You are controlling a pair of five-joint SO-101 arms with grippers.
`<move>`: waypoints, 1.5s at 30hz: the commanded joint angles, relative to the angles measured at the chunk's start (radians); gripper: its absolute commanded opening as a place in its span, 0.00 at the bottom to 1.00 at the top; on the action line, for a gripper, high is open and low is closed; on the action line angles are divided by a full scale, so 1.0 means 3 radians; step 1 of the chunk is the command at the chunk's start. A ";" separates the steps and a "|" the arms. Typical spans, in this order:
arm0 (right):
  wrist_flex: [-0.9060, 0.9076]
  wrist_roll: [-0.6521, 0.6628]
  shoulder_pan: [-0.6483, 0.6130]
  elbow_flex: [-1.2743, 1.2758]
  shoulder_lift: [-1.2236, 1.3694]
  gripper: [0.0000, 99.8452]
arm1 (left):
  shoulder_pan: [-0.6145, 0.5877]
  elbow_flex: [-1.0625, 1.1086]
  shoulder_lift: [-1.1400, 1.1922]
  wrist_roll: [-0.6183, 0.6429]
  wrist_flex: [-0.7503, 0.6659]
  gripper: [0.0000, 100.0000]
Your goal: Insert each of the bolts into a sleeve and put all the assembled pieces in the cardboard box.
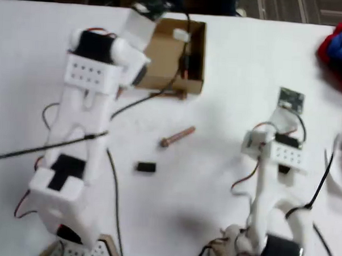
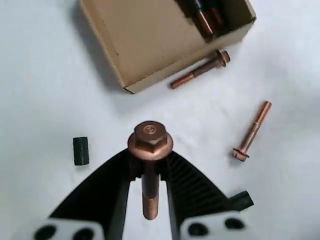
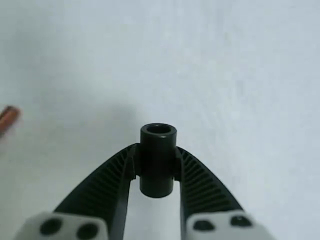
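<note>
Left gripper (image 2: pixel 150 162): its jaws are clamped on the shank of a copper-coloured hex flange bolt (image 2: pixel 150 141). The head sticks out past the fingertips, and the bolt hangs above the white table (image 2: pixel 45 90).
Right gripper (image 3: pixel 158 167): its jaws are closed on a black cylindrical sleeve (image 3: pixel 158 155). The open bore points up toward the wrist camera, over bare table.
Open brown cardboard box (image 2: pixel 150 40): it sits on the table ahead of the left gripper. In 1 corner it holds what looks like an assembled piece (image 2: pixel 205 17), copper in a black sleeve. There may be 2, but the frame edge cuts them off.
Loose bolts: 2 lie flat on the table. The farther loose bolt (image 2: pixel 200 70) is just beside the box's outer wall. The nearer loose bolt (image 2: pixel 252 131) lies apart from the box, on open table.
Spare black sleeve (image 2: pixel 80 151): it lies alone on the table, well apart from the box and both loose bolts.
Red and blue cloth (image 1: pixel 338 42): it is bunched at the table's far corner, beyond the right arm.
</note>
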 commanded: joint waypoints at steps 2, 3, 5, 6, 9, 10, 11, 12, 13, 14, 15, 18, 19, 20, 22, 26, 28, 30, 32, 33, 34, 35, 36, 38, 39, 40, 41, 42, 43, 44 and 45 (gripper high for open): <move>-0.0008 0.0312 -0.0908 0.0005 -0.1005 0.02 | -0.0205 -0.0166 -0.0353 0.0506 -0.0118 0.03; -0.0064 0.0368 -0.1077 0.0010 -0.1158 0.02 | -0.0205 -0.0166 -0.0358 0.0527 -0.0102 0.03; -0.0192 0.0527 -0.1358 0.0026 -0.1307 0.02 | -0.0199 -0.0166 -0.0378 0.0542 -0.0102 0.03; -0.0233 0.0634 -0.1450 0.0010 -0.1312 0.02 | -0.0205 -0.0166 -0.0399 0.0547 -0.0113 0.03; -0.0396 0.0839 -0.1491 0.0010 -0.1312 0.02 | -0.0225 -0.0161 -0.0552 0.0547 -0.0128 0.03; -0.0422 0.0834 -0.1455 0.0015 -0.1312 0.02 | -0.0230 -0.0146 -0.0619 0.0552 -0.0107 0.03; -0.0437 0.0834 -0.1424 0.0010 -0.1312 0.02 | -0.0240 -0.0069 -0.0701 0.0583 -0.0097 0.03; -0.0442 0.0834 -0.1389 0.0000 -0.1312 0.02 | -0.0245 0.0049 -0.0813 0.0629 -0.0066 0.03; -0.0442 0.0834 -0.1363 0.0000 -0.1312 0.02 | -0.0271 0.0222 -0.0946 0.0650 -0.0056 0.03; -0.0442 0.0834 -0.1343 0.0000 -0.1312 0.02 | -0.0286 0.0453 -0.1105 0.0650 -0.0077 0.03; -0.0427 0.0834 -0.1317 0.0005 -0.1312 0.02 | -0.0297 0.0724 -0.1289 0.0655 -0.0153 0.03; -0.0417 0.0834 -0.1256 0.0036 -0.1312 0.02 | -0.0297 0.1701 -0.2000 0.0660 -0.0670 0.03; -0.0417 0.0834 -0.1240 0.0056 -0.1317 0.02 | -0.0286 0.2084 -0.2271 0.0660 -0.0900 0.03; -0.0422 0.0834 -0.1240 0.0077 -0.1327 0.02 | -0.0281 0.2468 -0.2542 0.0660 -0.1146 0.03; -0.0401 0.0834 -0.1261 0.0082 -0.1327 0.02 | -0.0266 0.3214 -0.3043 0.0644 -0.1662 0.03; -0.0361 0.0834 -0.1271 0.0072 -0.1337 0.02 | -0.0332 0.4191 -0.3872 0.0552 -0.2521 0.03; -0.0371 0.0834 -0.1271 0.0077 -0.1312 0.02 | -0.0332 0.4406 -0.4184 0.0619 -0.2741 0.03; -0.0381 0.0834 -0.1322 0.0118 -0.1312 0.02 | -0.0332 0.4560 -0.4404 0.0752 -0.2859 0.03; -0.0514 0.0834 -0.1476 0.0199 -0.1312 0.02 | -0.0353 0.4672 -0.4455 0.0951 -0.2905 0.03; -0.0637 0.0834 -0.1562 0.0266 -0.1312 0.02 | -0.0399 0.4718 -0.4455 0.1110 -0.2920 0.03; -0.0826 0.0834 -0.1624 0.0327 -0.1312 0.02 | -0.0471 0.4774 -0.4455 0.1289 -0.2936 0.03; -0.1051 0.0834 -0.1660 0.0404 -0.1307 0.02 | -0.0547 0.4831 -0.4455 0.1499 -0.2997 0.03; -0.1286 0.0834 -0.1695 0.0481 -0.1307 0.02 | -0.0614 0.4887 -0.4455 0.1667 -0.3064 0.03; -0.1711 0.0834 -0.1793 0.0604 -0.1307 0.02 | -0.0629 0.4964 -0.4455 0.1892 -0.3191 0.03; -0.1849 0.0834 -0.1844 0.0650 -0.1307 0.02 | -0.0604 0.4984 -0.4455 0.1913 -0.3273 0.03; -0.1931 0.0834 -0.1880 0.0680 -0.1307 0.02 | -0.0568 0.5005 -0.4460 0.1908 -0.3350 0.03; -0.1936 0.0834 -0.1895 0.0685 -0.1307 0.02 | -0.0537 0.5030 -0.4460 0.1908 -0.3406 0.03; -0.1921 0.0834 -0.1895 0.0690 -0.1307 0.02 | -0.0511 0.5076 -0.4460 0.1908 -0.3442 0.03; -0.1885 0.0834 -0.1895 0.0701 -0.1307 0.02 | -0.0481 0.5143 -0.4460 0.1908 -0.3468 0.03; -0.1834 0.0834 -0.1895 0.0716 -0.1307 0.02 | -0.0435 0.5224 -0.4460 0.1923 -0.3509 0.03; -0.1777 0.0834 -0.1900 0.0721 -0.1307 0.02 | -0.0338 0.5306 -0.4460 0.1928 -0.3555 0.03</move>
